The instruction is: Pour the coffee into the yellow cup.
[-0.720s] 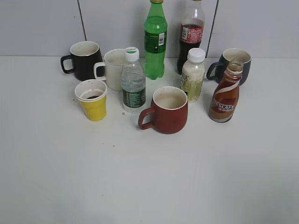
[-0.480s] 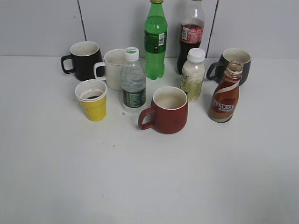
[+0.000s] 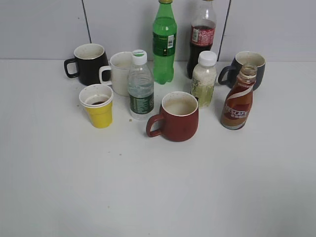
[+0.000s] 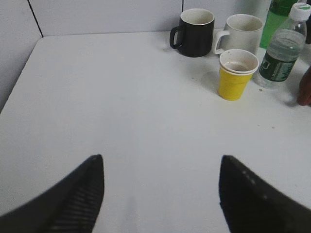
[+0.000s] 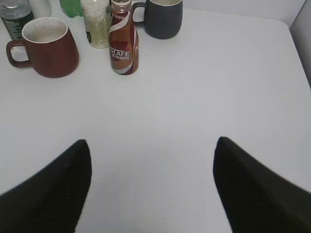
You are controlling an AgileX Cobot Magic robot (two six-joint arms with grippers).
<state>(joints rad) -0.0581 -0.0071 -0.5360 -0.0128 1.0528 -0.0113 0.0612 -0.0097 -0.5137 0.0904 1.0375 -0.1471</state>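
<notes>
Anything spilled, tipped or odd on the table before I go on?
Nothing tipped or spilled. Only oddities: the coffee bottle has no cap, and the yellow cup already holds a little dark liquid.

We see only fingertips: the left gripper (image 4: 160, 194) shows two black, tapering fingers (image 4: 80, 199) with fine ribbed texture on their inner faces (a row of small dots edges one). The right gripper (image 5: 151, 187) has smooth matte-black, pointed fingers (image 5: 53, 194).

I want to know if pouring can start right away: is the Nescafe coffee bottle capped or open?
Open: the Nescafe coffee bottle stands upright with a bare glass mouth and no cap, unlike the white-capped bottle beside it.
</notes>
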